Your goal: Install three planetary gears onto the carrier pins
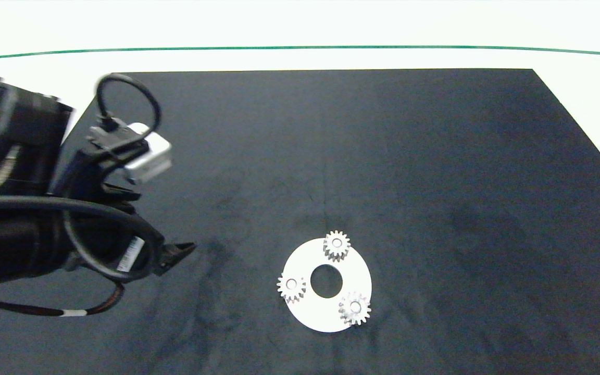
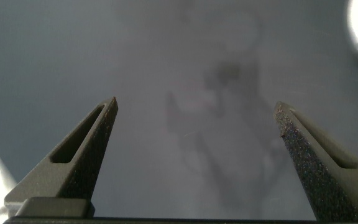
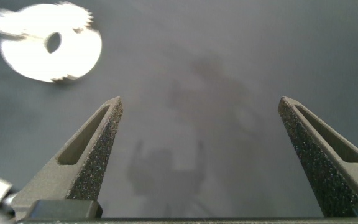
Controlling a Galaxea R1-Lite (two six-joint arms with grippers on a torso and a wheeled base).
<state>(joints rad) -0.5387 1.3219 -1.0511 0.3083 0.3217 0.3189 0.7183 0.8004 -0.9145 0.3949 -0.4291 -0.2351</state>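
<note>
Three planetary gears sit on the white disc, and each one looks like it is already on one of the carrier pins, whose pale tops show through the round holes. Taking the disc as a clock face in the head view, we see gears at about 1 o'clock, 9 o'clock and 5 o'clock around the big middle hole. The disc lies on the dark mat, low and near the middle. Our left gripper hangs over bare mat, well apart from the disc toward 9 o'clock, with its two fingers spread wide and nothing between them. Our right gripper is spread wide too and holds nothing; its wrist view shows the disc off to one side, but the head view does not show this arm. We think the gears are small, hard and a bit heavy for their size, with smooth shiny metal that could slip. We would pinch one by its toothed edge, from both sides. We think the job looks done.
</note>
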